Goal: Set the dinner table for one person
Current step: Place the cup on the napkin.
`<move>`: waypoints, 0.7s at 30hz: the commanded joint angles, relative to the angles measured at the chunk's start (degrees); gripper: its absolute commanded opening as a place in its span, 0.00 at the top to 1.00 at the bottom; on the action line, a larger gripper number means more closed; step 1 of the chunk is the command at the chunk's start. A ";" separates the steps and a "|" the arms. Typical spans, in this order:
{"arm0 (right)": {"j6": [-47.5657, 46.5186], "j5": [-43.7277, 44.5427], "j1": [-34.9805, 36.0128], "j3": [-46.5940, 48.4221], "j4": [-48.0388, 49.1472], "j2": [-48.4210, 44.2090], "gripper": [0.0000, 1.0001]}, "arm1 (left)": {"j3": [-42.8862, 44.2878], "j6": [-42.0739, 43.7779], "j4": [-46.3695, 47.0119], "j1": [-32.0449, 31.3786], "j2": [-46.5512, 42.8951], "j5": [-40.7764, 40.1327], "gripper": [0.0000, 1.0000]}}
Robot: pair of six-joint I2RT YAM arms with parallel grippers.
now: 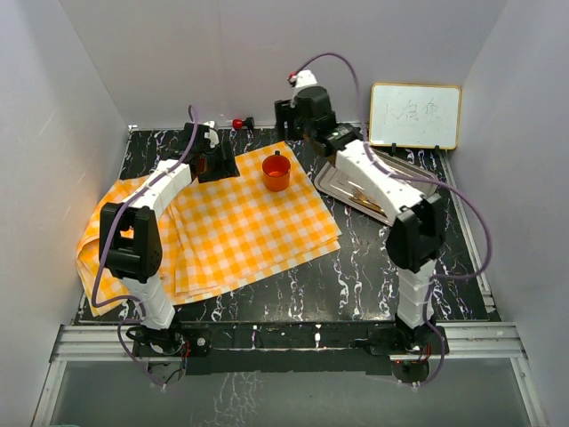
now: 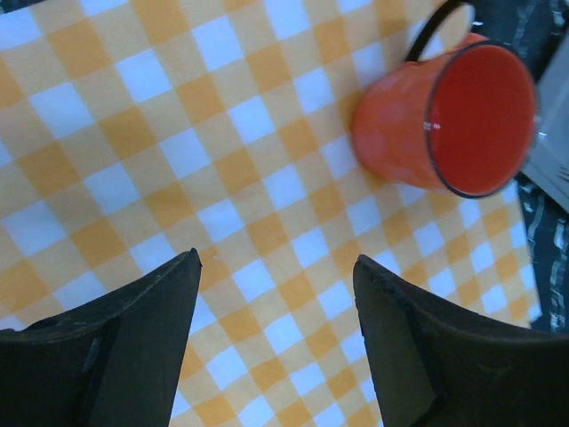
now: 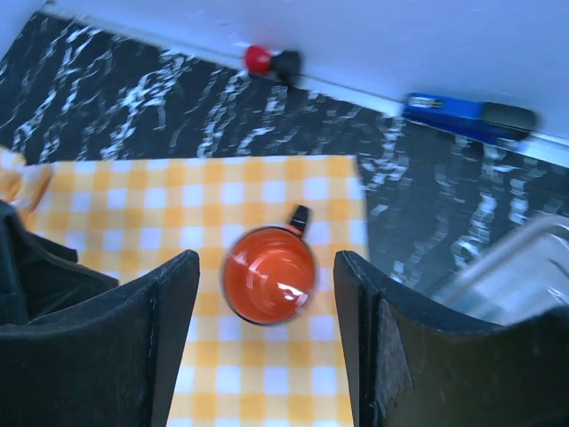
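Black white-veined dinner table (image 1: 373, 267), empty orange cup (image 1: 276, 172) upright on the checked cloth (image 1: 231, 236), steel tray (image 1: 420, 174) off right, left gripper (image 2: 276, 267) and right gripper (image 3: 267, 258) both spread apart, gripping nothing.

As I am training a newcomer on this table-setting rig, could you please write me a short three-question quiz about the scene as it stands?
1. True or false: the orange cup stands upright on the checked cloth.
2. Where does the steel tray lie?
A) on the checked cloth
B) on the bare dinner table, right of the cloth
C) lifted clear of the table by the right arm
3. In a word or two: what stands at the far right of the table, behind the tray?

Key
1. True.
2. B.
3. A small whiteboard.
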 commanded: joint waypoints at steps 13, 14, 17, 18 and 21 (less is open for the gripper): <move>0.36 4.89 -22.02 -28.32 -7.14 -15.28 0.41 | 2.07 -3.18 7.92 -6.89 -5.29 12.56 0.30; -0.15 3.99 -22.03 -28.81 -8.06 -14.95 0.41 | 1.75 -3.18 7.82 -6.93 -5.27 12.26 0.30; -1.58 1.03 -22.02 -31.20 -8.63 -15.03 0.42 | 1.20 -2.68 7.13 -6.93 -5.27 11.55 0.30; -2.00 0.78 -22.02 -31.86 -8.73 -15.22 0.42 | 1.19 -2.31 6.63 -6.89 -5.35 11.29 0.30; -4.10 2.38 -22.06 -32.54 -11.20 -15.21 0.43 | 1.33 -1.28 5.52 -6.93 -5.58 10.03 0.30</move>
